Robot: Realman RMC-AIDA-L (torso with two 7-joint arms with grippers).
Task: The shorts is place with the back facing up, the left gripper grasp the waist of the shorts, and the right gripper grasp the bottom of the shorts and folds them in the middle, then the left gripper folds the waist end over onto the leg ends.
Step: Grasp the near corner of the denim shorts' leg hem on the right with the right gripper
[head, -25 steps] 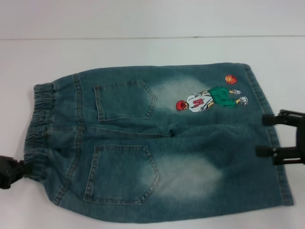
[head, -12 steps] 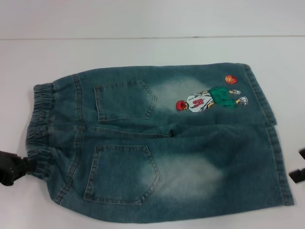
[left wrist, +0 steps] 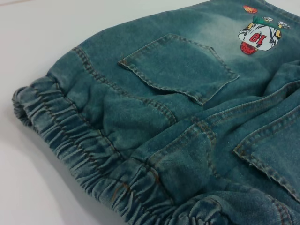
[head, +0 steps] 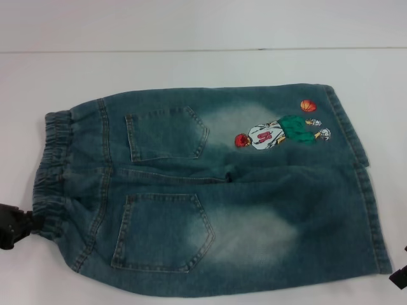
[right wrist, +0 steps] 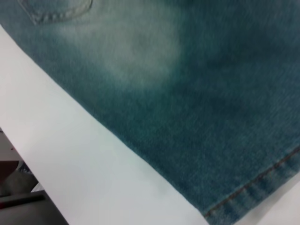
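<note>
1. Shorts (head: pixel 216 190) lie flat, back up, on the white table (head: pixel 191 70), the waist (head: pixel 54 171) to the left and the leg ends (head: pixel 359 184) to the right, unmoved.
2. Left gripper (head: pixel 16 225) stays touching the waist's near corner; it is nearly closed, gripping the cloth.
3. Right gripper (head: pixel 399 276) has pulled off the hem to the picture's near right corner, barely visible; opening unclear.

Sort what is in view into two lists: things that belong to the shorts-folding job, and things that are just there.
Belongs to the job:
- shorts, back up, flat
- waist
- leg ends
- left tool, at the waist's near corner
- right tool, beside the near leg hem

Just there:
- white table
</note>
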